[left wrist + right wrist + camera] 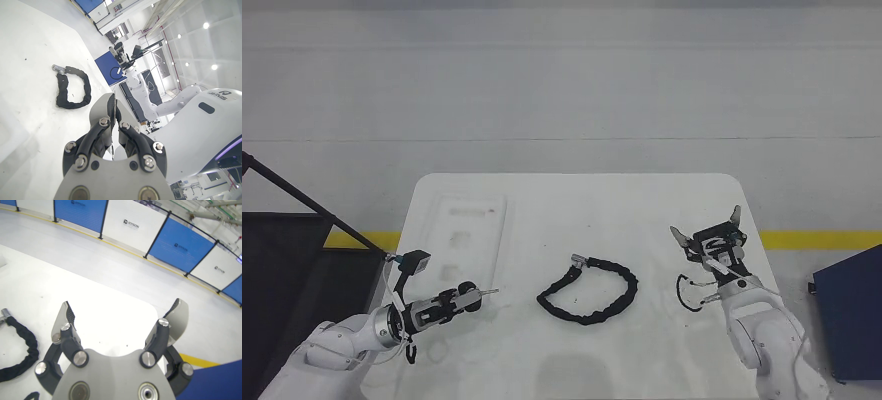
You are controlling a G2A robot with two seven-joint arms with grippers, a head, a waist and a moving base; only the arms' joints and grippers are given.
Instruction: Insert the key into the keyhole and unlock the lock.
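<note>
My left gripper [471, 297] [114, 98] hangs over the bench [642, 210] close to its left edge, toward the near left corner. Its fingers [102, 108] are pressed together on the key [489, 292] [114, 111]. From the left wrist I see the thin metal blade edge-on between the ribbed pads. From the top I see its tip poking out past my fingertips toward the middle of the bench.

The lock [592, 290] [75, 91] [22, 336] lies flat around the middle of the bench, nearer the near edge. It is a chain in a black fabric sleeve, curled into a loop. Both ends meet at a short metal cylinder [578, 263] [56, 67] [4, 311] on the loop's far left side. The key is apart from the lock, with bare bench between them. I cannot make out the keyhole.

My right gripper [705, 222] [121, 306] sits over the right edge of the bench, well apart from the lock. Its fingers [67, 311] are spread wide with nothing between them.

A flat white tray [472, 235] rests toward the far left corner of the bench.
</note>
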